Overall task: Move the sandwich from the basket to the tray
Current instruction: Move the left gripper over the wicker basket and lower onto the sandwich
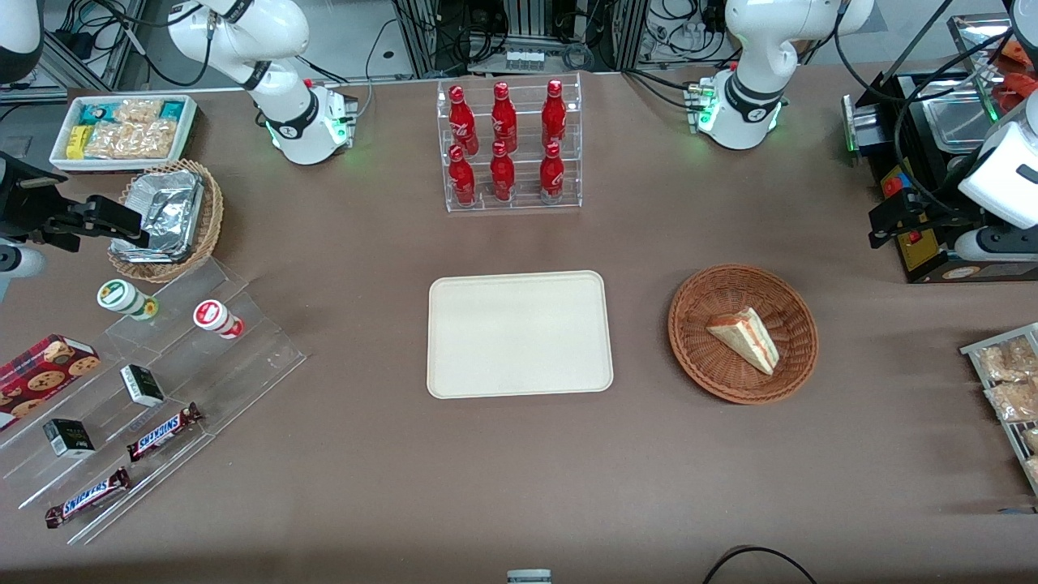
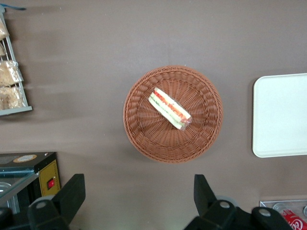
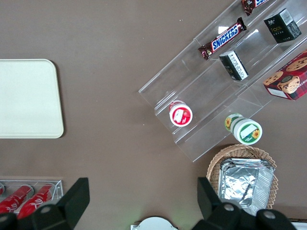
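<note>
Spread wide and holding nothing, the gripper [image 2: 139,199] hangs high above the basket [image 2: 139,139], where the sandwich [image 2: 169,108] lies. Beside the basket sits the tray [image 1: 519,334], bare. SNICKERS bars [image 1: 165,431] rest on clear steps; farther off, red bottles [image 1: 503,146], probably cola, stand in a clear rack.

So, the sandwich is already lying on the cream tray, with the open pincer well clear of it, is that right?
Not quite: the sandwich lies in the brown wicker basket, and the tray holds nothing, as the front view shows. The rest stands: the pincer is open and well clear of it.
</note>
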